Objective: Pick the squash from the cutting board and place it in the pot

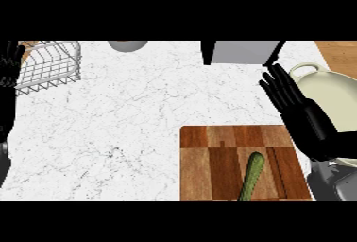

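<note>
Desk: white marbled top, wide bare stretch left of the right hand. Cutting board: patchwork wood blocks, rectangular, just below-left of that hand, running out at the lower edge. Pot: cream, rounded, loop handle at top, directly right of the hand, partly covered by the black forearm. Grey box on black legs sits just above the hand's fingertips. Wire rack, white, far left beside the left hand. Grey bowl at top edge. Squash: long, green, slim, lying on the board below the right hand, apart from it. Right hand released, fingers straight. Left hand at left edge, fingers up, relaxed.
</note>
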You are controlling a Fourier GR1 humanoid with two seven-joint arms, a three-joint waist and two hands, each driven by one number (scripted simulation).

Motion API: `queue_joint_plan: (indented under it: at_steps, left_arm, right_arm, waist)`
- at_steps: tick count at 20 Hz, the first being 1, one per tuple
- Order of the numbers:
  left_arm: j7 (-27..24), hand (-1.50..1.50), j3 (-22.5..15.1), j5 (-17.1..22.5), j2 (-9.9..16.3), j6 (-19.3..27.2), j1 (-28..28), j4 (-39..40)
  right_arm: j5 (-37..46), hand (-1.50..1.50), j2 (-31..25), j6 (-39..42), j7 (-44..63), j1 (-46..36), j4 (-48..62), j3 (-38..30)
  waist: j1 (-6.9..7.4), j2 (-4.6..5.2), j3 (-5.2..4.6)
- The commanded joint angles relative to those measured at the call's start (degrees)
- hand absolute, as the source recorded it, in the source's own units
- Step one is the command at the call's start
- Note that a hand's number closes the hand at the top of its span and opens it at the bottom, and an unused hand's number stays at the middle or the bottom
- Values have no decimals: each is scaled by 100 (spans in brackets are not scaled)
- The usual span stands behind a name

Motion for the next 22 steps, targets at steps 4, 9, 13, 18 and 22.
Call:
queue_joint_plan:
  at_steps: [4,9,13,18,22]
  left_arm:
    - [1078,0,28,454,-503,316,238,-64]
    - [1433,0,9,886,-845,298,499,312]
    - [1657,0,-75,878,-839,172,626,97]
    - [1939,0,195,842,-944,72,84,470]
    - [1769,0,-127,561,-1126,285,587,182]
  right_arm:
    - [489,150,-386,-43,-1064,522,658,-844]
    - [2046,-150,-972,-939,-1831,1338,1425,-1081]
    - [1669,-150,-405,-594,-3981,1830,1959,-1380]
    - [1776,-150,-604,-234,-4204,2366,1116,-1494]
    - [1916,-150,-1561,247,-2707,2596,92,-1346]
  waist:
    - [-139,142,158]
    - [-302,183,164]
    - [-142,135,157]
    - [-179,129,141]
    - [-173,119,131]
